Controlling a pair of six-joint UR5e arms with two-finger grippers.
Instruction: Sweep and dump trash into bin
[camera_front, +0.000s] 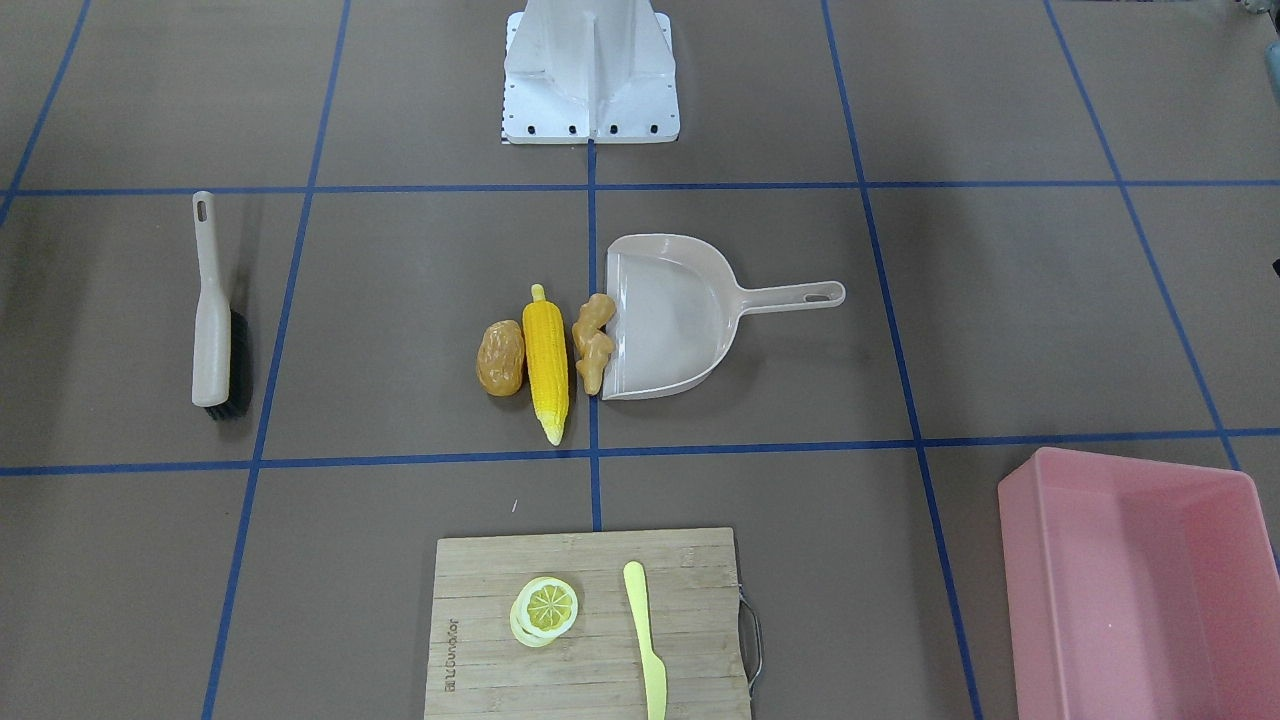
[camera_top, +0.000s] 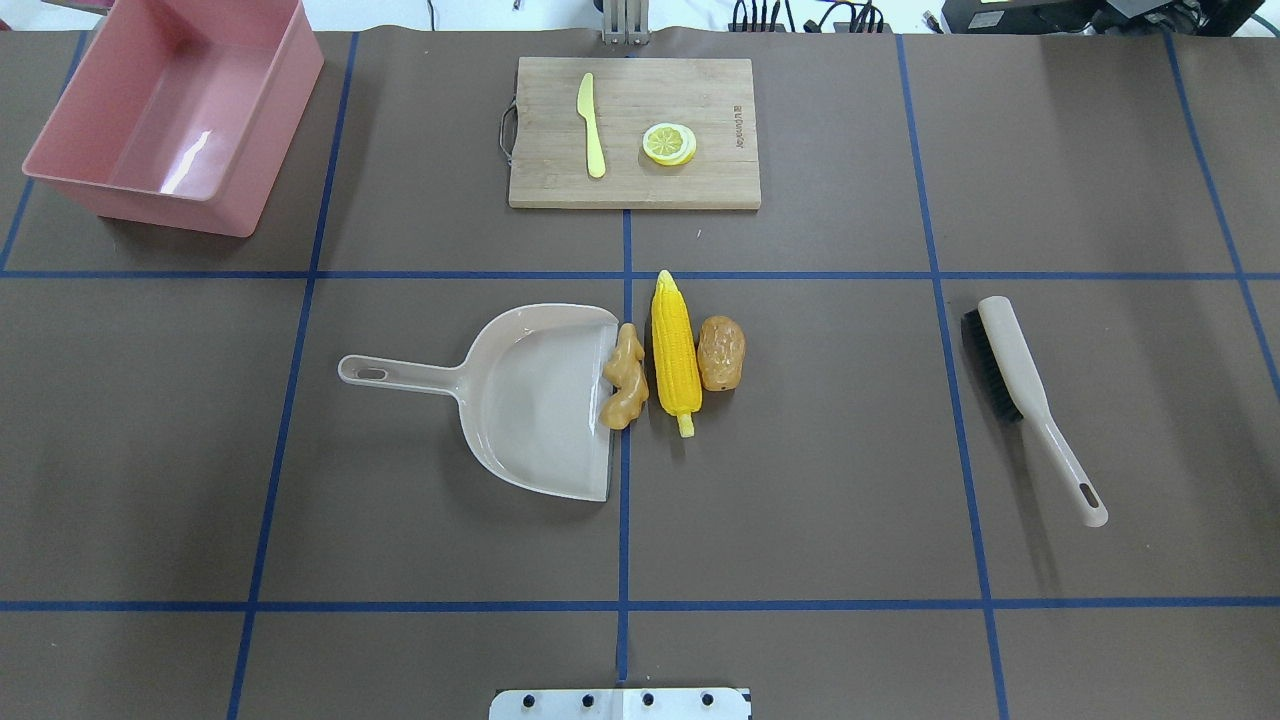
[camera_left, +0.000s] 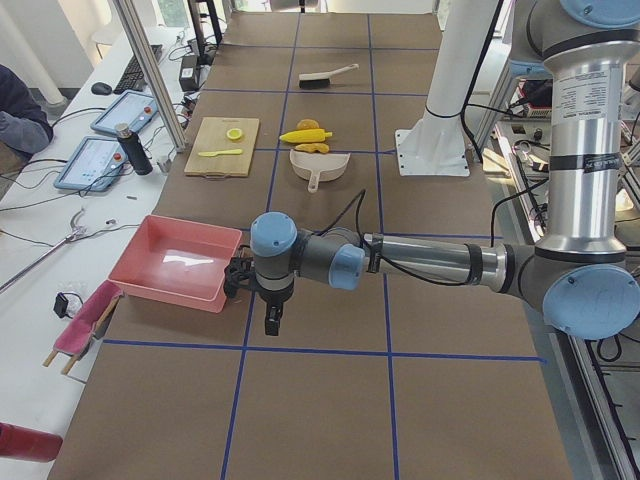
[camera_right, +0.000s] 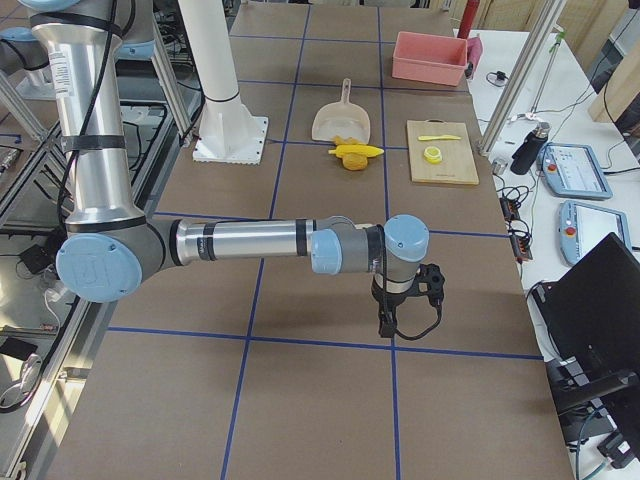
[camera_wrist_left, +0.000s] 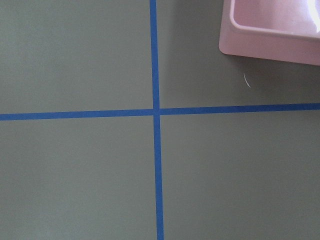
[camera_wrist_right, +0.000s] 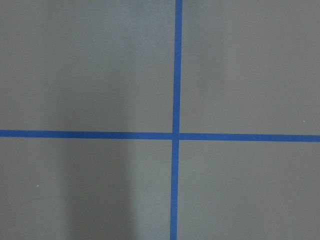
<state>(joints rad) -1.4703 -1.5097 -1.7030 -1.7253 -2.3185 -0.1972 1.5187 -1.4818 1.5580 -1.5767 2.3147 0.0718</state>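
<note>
Three toy foods lie in a row at the middle of the front-facing view: one potato (camera_front: 500, 357), one corn cob (camera_front: 547, 360) at its 3 o'clock, and one ginger root (camera_front: 592, 343) further toward 3 o'clock, touching the open lip of the one dustpan (camera_front: 670, 320). One brush (camera_front: 212, 320) lies well apart at 9 o'clock. One cutting board (camera_front: 480, 590) at 6 o'clock bears one lemon slice (camera_front: 546, 608) and one knife (camera_front: 645, 640). The one bin (camera_front: 1140, 590) sits in the corner at 4 o'clock.

From overhead the row runs the other way, with dustpan, ginger root, corn cob and potato heading toward 3 o'clock, and the bin is at 10 o'clock.

In the exterior left view the left gripper (camera_left: 271, 322) hangs pointing down over the table (camera_left: 330, 400), at about 4 o'clock of the bin and touching nothing. I cannot tell how far its fingers are spread.

In the exterior right view the right gripper (camera_right: 385, 325) hangs above the table near the blue tape (camera_right: 300, 335), well apart from the three foods at 12 o'clock. Its finger spread cannot be told either.

Both wrist views show one tape crossing on the table — the left one also catches a bin corner at 1 o'clock.
</note>
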